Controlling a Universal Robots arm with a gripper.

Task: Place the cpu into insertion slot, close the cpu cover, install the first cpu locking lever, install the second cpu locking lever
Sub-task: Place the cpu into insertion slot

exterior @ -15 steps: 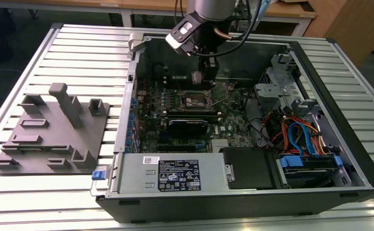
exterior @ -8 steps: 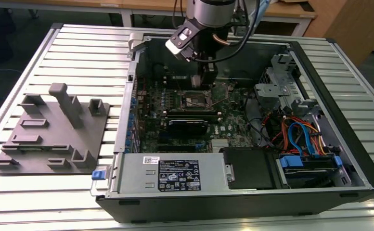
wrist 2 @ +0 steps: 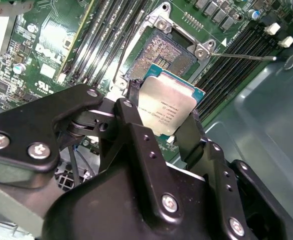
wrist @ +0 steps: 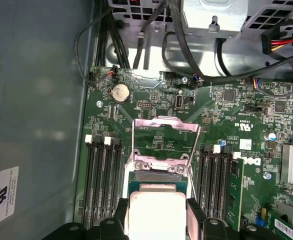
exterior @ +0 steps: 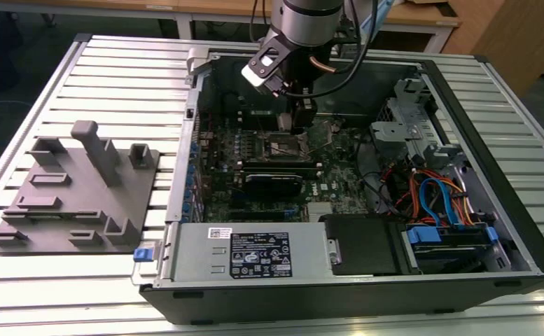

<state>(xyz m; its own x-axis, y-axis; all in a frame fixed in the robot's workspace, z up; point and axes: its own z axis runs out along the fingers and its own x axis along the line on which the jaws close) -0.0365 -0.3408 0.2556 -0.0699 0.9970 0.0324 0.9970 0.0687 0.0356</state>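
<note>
— Cpu point(wrist 2: 167, 107) first: where is it?
— Clamped between the fingers point(wrist 2: 189, 137) of the gripper point(wrist 2: 161, 107), silver top facing the second wrist view. It hangs just above the insertion slot point(wrist 2: 174, 52), not seated in it.
— And the slot itself?
— Bare. Its dark contact field shows past the cpu's edge, with green motherboard point(wrist: 221, 120) around it and long black memory slots point(wrist: 102, 180) on either side.
— What about the cpu cover point(wrist: 166, 123)?
— Swung up and open. In the first wrist view its silver frame stands beyond the slot. A thin metal rod point(wrist 2: 241, 56) sticks out sideways from the slot's corner.
— And the wider scene?
— In the exterior view the arm reaches down into an open computer case point(exterior: 496, 140). The case lies on a slatted table point(exterior: 113, 77), and a grey fixture plate point(exterior: 75, 196) sits to the exterior view's left.
</note>
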